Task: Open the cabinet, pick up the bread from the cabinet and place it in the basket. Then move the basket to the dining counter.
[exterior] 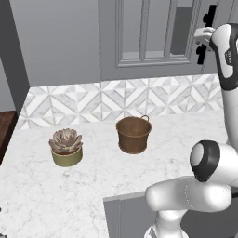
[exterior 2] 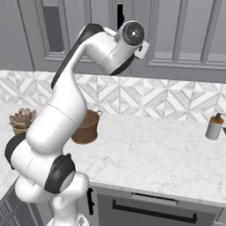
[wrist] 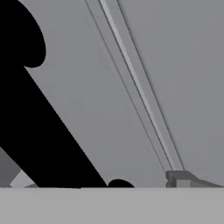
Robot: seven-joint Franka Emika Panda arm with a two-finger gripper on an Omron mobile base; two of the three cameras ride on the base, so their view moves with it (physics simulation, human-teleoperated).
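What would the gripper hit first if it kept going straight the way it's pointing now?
Most likely the black bar handle of the cabinet, looming right ahead in the hand view; the grey door face sits just behind it. Depth is unclear.

Pretty standard kitchen corner: white marble worktop (exterior: 56, 186) with a grey-and-white geometric tile backsplash (exterior: 93, 104) running right behind it, grey cabinet doors above the tiles. Below the worktop's front edge there's a grey drawer front (exterior 2: 154, 209) with a black bar pull (exterior 2: 154, 211).
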